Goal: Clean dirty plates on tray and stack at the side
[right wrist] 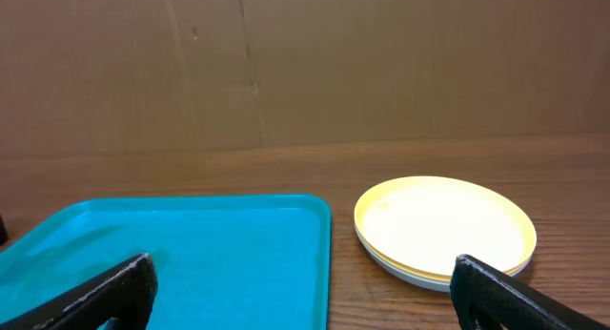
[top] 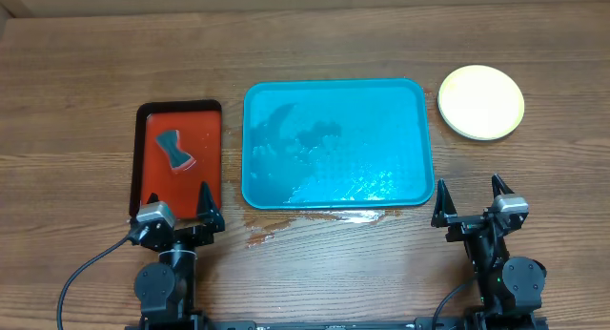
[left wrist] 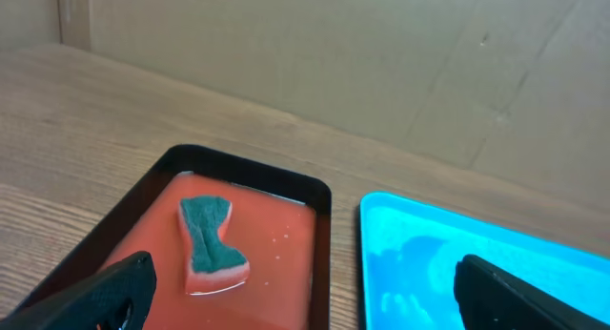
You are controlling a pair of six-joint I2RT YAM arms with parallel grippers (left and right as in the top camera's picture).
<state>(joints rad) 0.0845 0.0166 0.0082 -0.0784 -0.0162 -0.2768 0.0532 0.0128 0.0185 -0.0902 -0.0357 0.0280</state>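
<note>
Plates stacked beside the tray, both grippers wide open.
Overhead: on the wooden table (top: 76,101), the plates (top: 480,102) sit stacked just right of the turquoise tray (top: 334,144), with a wet patch (top: 286,227) at its near rim. The left gripper (top: 176,196) and right gripper (top: 468,185) gape, holding nothing. Left wrist: a sponge (left wrist: 212,246) lies in the red tray (left wrist: 286,258). Right wrist: a cardboard wall (right wrist: 286,72) stands behind.

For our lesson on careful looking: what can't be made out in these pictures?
Overhead: the top plate covers any beneath, so how many are stacked is unclear.
Right wrist: the bottom edge and left pincer cut off the tray's near part.
Left wrist: the bottom edge cuts off the red tray; the sponge's underside is hidden.
</note>
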